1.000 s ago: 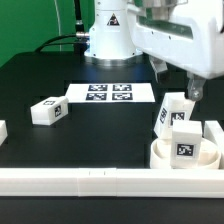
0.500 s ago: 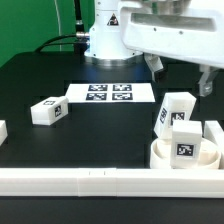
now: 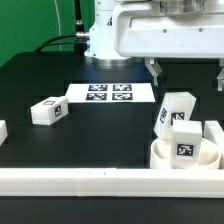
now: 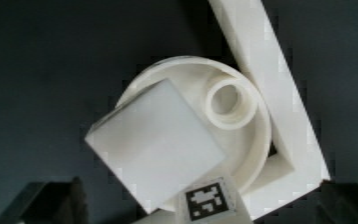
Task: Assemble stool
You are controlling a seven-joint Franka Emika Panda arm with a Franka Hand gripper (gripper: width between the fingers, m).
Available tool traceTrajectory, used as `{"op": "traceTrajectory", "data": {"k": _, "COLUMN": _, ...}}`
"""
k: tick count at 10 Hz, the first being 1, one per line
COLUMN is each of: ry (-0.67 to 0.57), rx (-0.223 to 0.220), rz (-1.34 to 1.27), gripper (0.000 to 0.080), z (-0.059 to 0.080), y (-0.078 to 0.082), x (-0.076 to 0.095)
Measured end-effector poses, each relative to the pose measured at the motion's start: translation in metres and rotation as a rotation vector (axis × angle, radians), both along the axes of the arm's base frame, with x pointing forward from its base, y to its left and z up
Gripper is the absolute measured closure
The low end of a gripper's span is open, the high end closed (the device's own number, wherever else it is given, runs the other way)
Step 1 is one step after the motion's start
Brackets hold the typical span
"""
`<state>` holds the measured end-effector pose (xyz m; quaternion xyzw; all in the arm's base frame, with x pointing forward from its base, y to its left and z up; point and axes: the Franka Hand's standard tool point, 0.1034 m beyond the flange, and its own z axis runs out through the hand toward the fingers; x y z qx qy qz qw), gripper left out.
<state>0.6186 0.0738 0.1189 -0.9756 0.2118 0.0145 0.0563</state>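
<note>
The round white seat [image 3: 168, 157] lies at the exterior view's right, against the front rail. A tagged leg [image 3: 186, 140] stands in it, and a second leg [image 3: 174, 108] rises just behind. A third leg [image 3: 48, 111] lies on the black table at the exterior view's left. My gripper [image 3: 186, 72] hangs open above the seat and holds nothing. In the wrist view the seat [image 4: 179, 72] shows a round socket [image 4: 234, 98], and a leg [image 4: 155, 148] covers part of it. The gripper [image 4: 202, 205] shows there only as two dark fingertips [image 4: 55, 200] either side of the leg's tag.
The marker board [image 3: 110, 93] lies flat at the table's middle back. A long white rail [image 3: 90, 181] runs along the front edge, and another rail [image 4: 270, 90] stands beside the seat. A further white part [image 3: 2, 130] is cut off at the exterior view's left edge.
The hand has turned above the seat. Its finger on the exterior view's right has swung further right. The jaws have stayed open, and no part has moved.
</note>
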Motion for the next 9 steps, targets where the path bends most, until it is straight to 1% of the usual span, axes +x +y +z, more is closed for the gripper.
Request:
{"op": "traceTrajectory", "data": {"k": 3, "ry": -0.025, "rx": 0.000, "rz": 0.222, "gripper": 0.0151, "z": -0.0003, "y": -0.0003, "x": -0.0002}}
{"op": "traceTrajectory", "data": {"k": 4, "ry": -0.045, "rx": -0.023, "rz": 0.343, "gripper": 0.0151, "z": -0.0024, "y": 0.0013, "x": -0.0018}}
{"op": "traceTrajectory", "data": {"k": 5, "ry": -0.067, "rx": -0.044, "rz": 0.521, "gripper": 0.0151, "z": -0.0041, "y": 0.0019, "x": -0.0029}}
{"op": "traceTrajectory", "data": {"k": 6, "ry": -0.085, "rx": -0.055, "rz": 0.674, "gripper": 0.0151, "z": -0.0054, "y": 0.0021, "x": -0.0029}}
{"op": "traceTrajectory", "data": {"k": 7, "ry": -0.094, "rx": -0.055, "rz": 0.805, "gripper": 0.0151, "z": -0.0073, "y": 0.0009, "x": -0.0042}}
{"op": "traceTrajectory", "data": {"k": 9, "ry": -0.101, "rx": -0.060, "rz": 0.931, "gripper": 0.0151, "z": -0.0080, "y": -0.0014, "x": -0.0042}}
